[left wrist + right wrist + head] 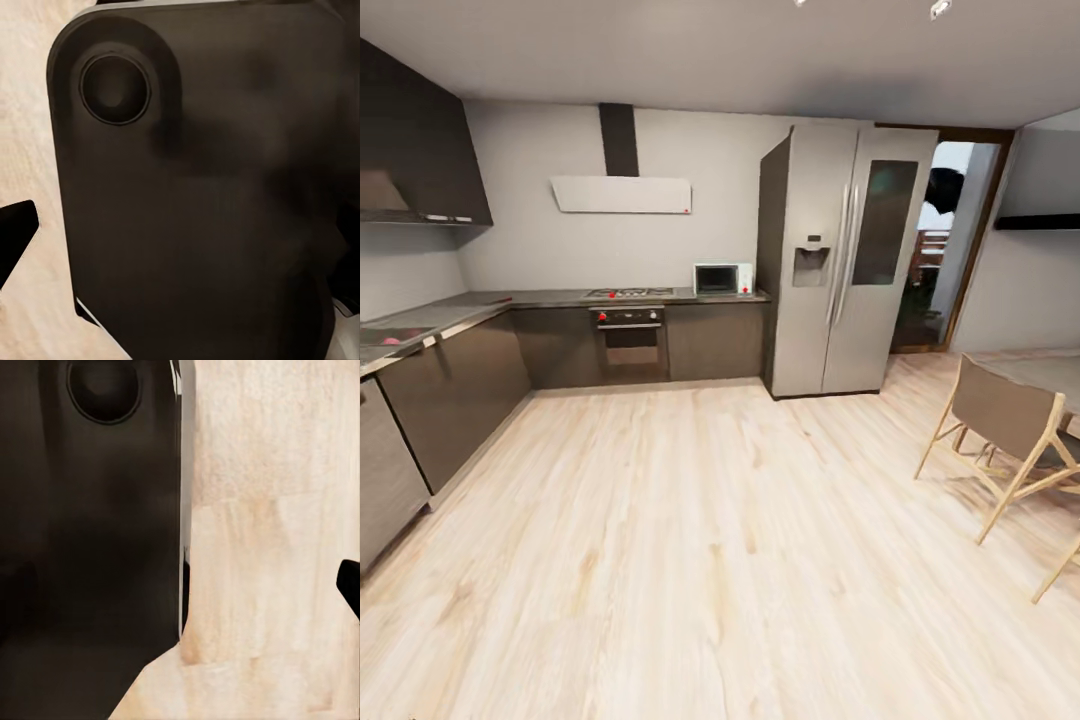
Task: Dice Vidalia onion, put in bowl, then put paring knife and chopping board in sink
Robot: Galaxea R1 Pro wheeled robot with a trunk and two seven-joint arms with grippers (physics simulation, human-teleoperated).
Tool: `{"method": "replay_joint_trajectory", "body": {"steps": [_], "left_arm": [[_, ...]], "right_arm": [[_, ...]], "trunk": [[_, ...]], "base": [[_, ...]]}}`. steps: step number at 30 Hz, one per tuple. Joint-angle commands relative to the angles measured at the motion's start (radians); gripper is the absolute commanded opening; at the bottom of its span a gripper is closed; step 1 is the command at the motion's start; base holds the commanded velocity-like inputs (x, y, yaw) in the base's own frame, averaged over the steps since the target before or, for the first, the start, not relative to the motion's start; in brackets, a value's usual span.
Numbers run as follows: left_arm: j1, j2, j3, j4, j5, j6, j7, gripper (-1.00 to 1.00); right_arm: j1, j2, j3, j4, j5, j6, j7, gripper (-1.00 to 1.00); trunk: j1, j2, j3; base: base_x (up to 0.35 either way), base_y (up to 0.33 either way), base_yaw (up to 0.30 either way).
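Light wood floor [690, 560] spreads nearest, a wooden chair [1010, 430] at right. The countertop [450, 318] runs along the left over dark cabinets [455, 395] to the far oven [630, 340], microwave [722, 278] and fridge [840, 260]. Whether either gripper's fingers are wide or closed cannot be told.

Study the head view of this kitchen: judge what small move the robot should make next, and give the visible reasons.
Probably turn the base left and roll toward the countertop. It runs along the left wall over dark cabinets, and a grey inset at its near end may be the sink, though that is unclear. The robot stands out on the wood floor, facing the oven and fridge, so nothing is yet within reach.
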Motion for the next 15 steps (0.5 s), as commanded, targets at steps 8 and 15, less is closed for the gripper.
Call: {"method": "replay_joint_trajectory", "body": {"steps": [8, 15], "left_arm": [[0.000, 0.001, 0.000, -0.001, 0.000, -0.001, 0.000, 1.00], [0.000, 0.001, 0.000, -0.001, 0.000, -0.001, 0.000, 1.00]], "right_arm": [[-0.001, 0.000, -0.002, 0.002, 0.003, -0.006, 0.002, 1.00], [-0.001, 0.000, -0.002, 0.002, 0.003, -0.006, 0.002, 1.00]], "trunk": [[0.001, 0.000, -0.001], [0.001, 0.000, -0.001]], "base": [[0.309, 0.159, 0.296], [0.298, 0.201, 0.296]]}}
